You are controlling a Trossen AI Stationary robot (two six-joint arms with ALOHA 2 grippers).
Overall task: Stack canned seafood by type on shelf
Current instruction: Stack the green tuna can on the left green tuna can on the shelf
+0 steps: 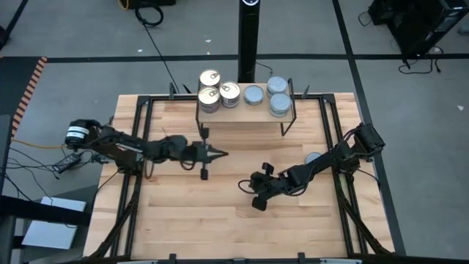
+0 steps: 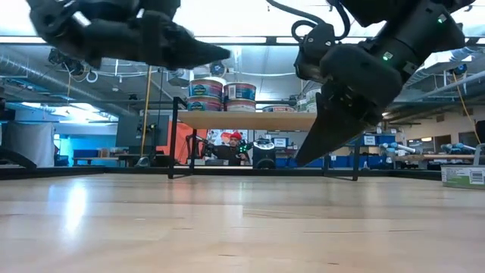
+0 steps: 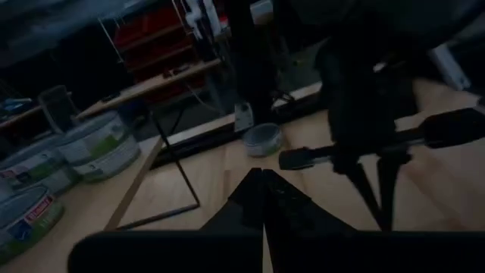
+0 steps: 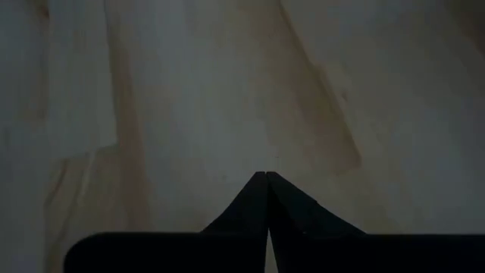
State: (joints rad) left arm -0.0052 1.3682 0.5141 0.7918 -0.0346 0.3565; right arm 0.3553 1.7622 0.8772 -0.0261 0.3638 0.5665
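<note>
Tins (image 1: 219,94) rigid, smooth, probably slippery: pinch across sides. Both hands pressed together, empty: left hand (image 1: 220,153), right hand (image 1: 253,192). Stray tin (image 1: 312,158) on surface (image 1: 220,220).

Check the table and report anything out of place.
One blue-grey-topped tin lies alone on the tabletop by the right arm, partly hidden under it, while the other tins sit sorted on the shelf. Both grippers are shut and empty.

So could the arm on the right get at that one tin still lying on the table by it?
Probably yes: the lone tin lies on bare wood close beside the right arm, nothing on top. The right gripper is shut and points away, so it must swing back and open.
</note>
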